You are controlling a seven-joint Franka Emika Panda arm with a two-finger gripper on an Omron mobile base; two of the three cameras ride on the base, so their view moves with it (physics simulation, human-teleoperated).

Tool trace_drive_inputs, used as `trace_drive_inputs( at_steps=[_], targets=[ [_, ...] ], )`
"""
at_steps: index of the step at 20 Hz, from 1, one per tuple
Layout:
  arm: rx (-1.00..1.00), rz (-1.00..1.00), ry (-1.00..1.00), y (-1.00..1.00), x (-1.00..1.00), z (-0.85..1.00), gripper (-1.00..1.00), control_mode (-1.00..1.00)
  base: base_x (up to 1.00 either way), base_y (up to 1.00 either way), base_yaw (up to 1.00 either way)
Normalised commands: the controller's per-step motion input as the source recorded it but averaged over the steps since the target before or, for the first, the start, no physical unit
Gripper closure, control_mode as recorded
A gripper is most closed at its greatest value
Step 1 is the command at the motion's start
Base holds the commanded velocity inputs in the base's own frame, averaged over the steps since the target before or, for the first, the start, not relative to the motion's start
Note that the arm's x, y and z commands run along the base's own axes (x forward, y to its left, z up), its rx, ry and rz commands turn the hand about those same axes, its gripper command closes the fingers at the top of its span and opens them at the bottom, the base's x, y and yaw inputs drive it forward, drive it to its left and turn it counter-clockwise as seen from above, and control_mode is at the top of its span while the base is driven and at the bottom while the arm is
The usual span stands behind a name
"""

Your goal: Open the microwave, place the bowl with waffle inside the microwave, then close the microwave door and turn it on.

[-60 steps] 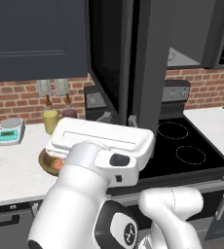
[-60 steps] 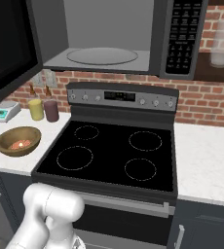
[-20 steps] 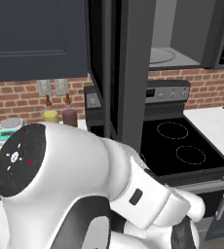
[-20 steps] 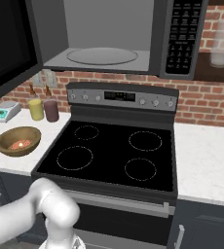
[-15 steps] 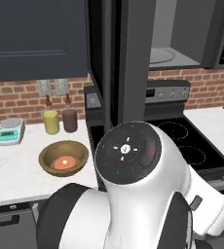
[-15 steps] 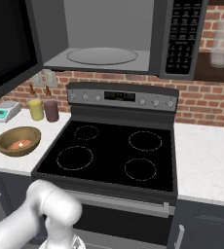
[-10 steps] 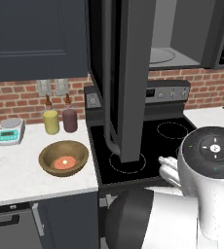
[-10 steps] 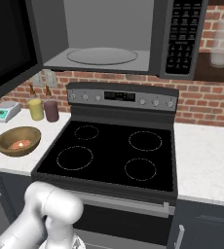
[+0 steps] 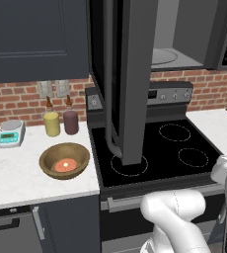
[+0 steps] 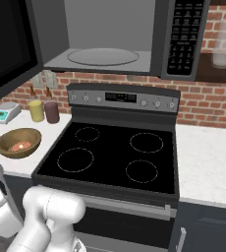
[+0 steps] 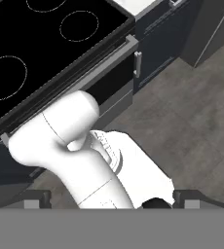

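The microwave (image 10: 105, 34) hangs above the stove with its light grey cavity showing. The microwave door (image 9: 128, 74) stands swung wide open, its edge and bar handle jutting out over the front left burner; it also fills the left edge as a dark panel (image 10: 9, 44). The brown wooden bowl (image 9: 64, 160) (image 10: 18, 141) rests on the white counter left of the stove, with the reddish waffle (image 9: 64, 165) (image 10: 20, 145) in it. My gripper (image 11: 113, 197) is open, fingertips (image 11: 36, 198) far apart and nothing between them. It looks down over the stove's front edge and the floor, far from the bowl.
The black stove (image 10: 110, 152) has four burner rings and a knob panel. A yellow jar (image 9: 52, 123), a maroon jar (image 9: 70, 122) and a small scale (image 9: 11, 133) stand behind the bowl by the brick wall. Dark cabinets (image 11: 167, 44) and grey floor (image 11: 192, 126) lie below.
My arm has swung from in front of the left base camera off to its right edge, uncovering the bowl and the counter. The bowl and waffle have stayed put, but the door has swung wider open.
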Motion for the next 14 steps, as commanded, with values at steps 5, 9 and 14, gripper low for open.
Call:
trace_drive_inputs(
  at_steps=[5,9,14],
  targets=[
    [0.20,0.44,0.01,-0.93,0.42,-0.12,-1.00,-1.00,0.00,0.00,0.00],
    [0.34,0.54,-0.10,-0.62,0.91,-0.99,-1.00,-1.00,0.00,0.00,0.00],
    [0.41,0.50,-0.18,-0.50,0.77,-0.38,-1.00,-1.00,0.00,0.00,0.00]
  ],
)
